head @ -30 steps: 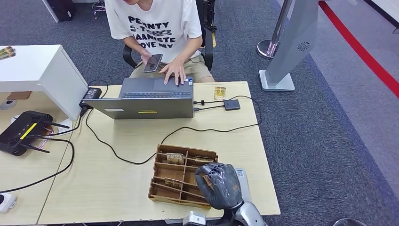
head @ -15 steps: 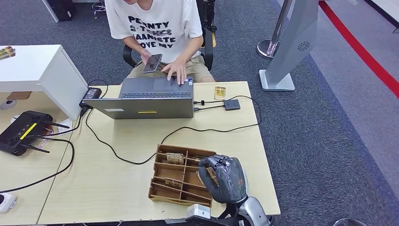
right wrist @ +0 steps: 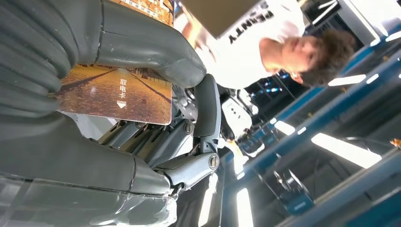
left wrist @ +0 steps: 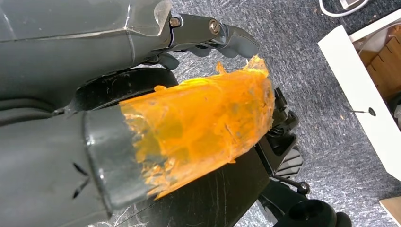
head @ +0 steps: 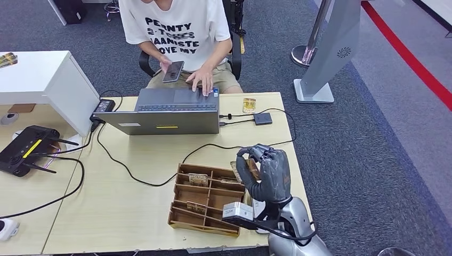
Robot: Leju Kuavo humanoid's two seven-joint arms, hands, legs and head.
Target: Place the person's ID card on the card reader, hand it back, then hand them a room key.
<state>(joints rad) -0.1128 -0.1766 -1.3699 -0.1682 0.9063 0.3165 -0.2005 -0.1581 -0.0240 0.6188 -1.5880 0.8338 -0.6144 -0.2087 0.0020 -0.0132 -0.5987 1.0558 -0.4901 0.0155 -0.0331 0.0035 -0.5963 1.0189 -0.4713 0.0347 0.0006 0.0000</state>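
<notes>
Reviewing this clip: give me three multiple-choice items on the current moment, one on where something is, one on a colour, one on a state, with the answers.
1. Where does the wooden organiser tray sit on the table?
A. at the near edge, beside the right hand
B. on the laptop
C. on the floor

2. What colour is the person's shirt?
A. red
B. white with dark lettering
C. green

3. What is the right hand doing?
A. lying flat and holding nothing
B. gripping a card
C. pressing the laptop keys

Answers: 1 A, the tray lies by the near table edge next to the raised hand. 2 B, the shirt is white with printed words. 3 B, the right wrist view shows a brown printed card between thumb and fingers.
</notes>
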